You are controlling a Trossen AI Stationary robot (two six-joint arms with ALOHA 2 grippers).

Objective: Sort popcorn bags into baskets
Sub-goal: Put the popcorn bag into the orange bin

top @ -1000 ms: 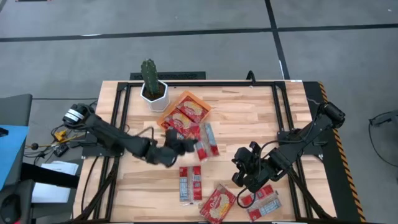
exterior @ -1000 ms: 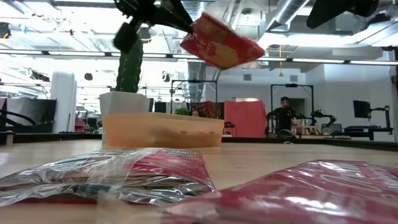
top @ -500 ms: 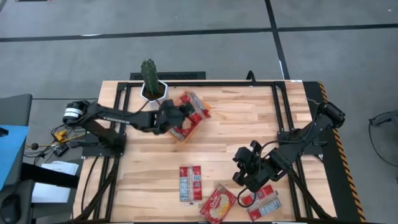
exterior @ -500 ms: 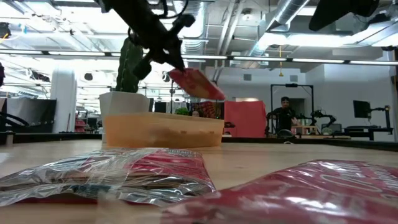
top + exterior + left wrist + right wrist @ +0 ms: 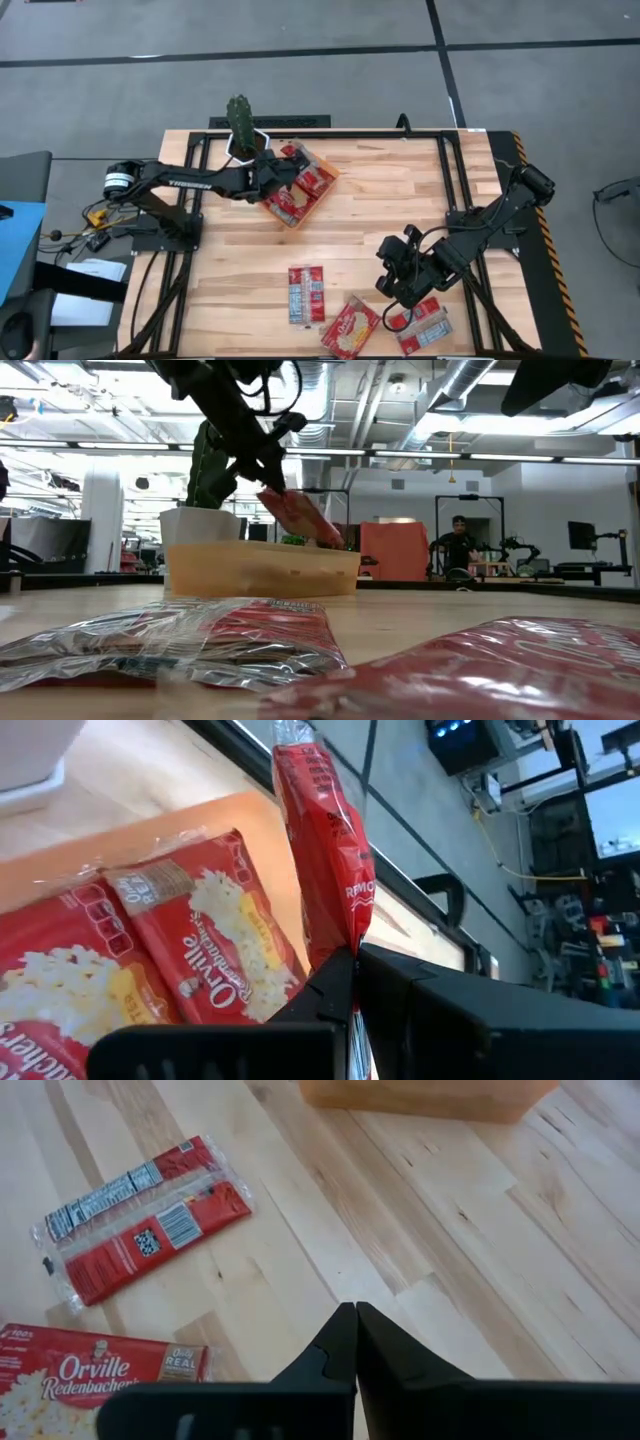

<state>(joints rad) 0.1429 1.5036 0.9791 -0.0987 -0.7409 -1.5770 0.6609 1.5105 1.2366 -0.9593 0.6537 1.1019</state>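
My left gripper (image 5: 276, 178) is over the orange tray (image 5: 318, 196) at the table's far left, shut on a red popcorn bag (image 5: 322, 860). In the low view that bag (image 5: 300, 518) slants down from the left gripper (image 5: 262, 465) toward the tray (image 5: 262, 570). Other bags (image 5: 190, 955) lie flat inside the tray. Three packets lie on the near table: one (image 5: 306, 295), another (image 5: 350, 327) and a third (image 5: 425, 325). My right gripper (image 5: 390, 282) hovers shut near them, holding nothing. My left gripper pinches the popcorn bag between its two fingers at one end (image 5: 347, 935), the bag standing edge-on to the wrist camera. The bag hangs tilted below the fingers. Its lower end (image 5: 328, 540) is level with the tray's rim; whether it touches the bags inside cannot be told.
A white pot with a green cactus (image 5: 240, 135) stands just beyond the tray, close to my left arm. The right wrist view shows one packet (image 5: 140, 1215) and a printed bag (image 5: 100, 1375) on bare wood. Black frame rails run along the table's sides.
My left gripper has carried the bag from the table's middle toward the far left edge and down over the orange tray. The bag has dropped from well above the tray to its rim. The right arm has kept still.
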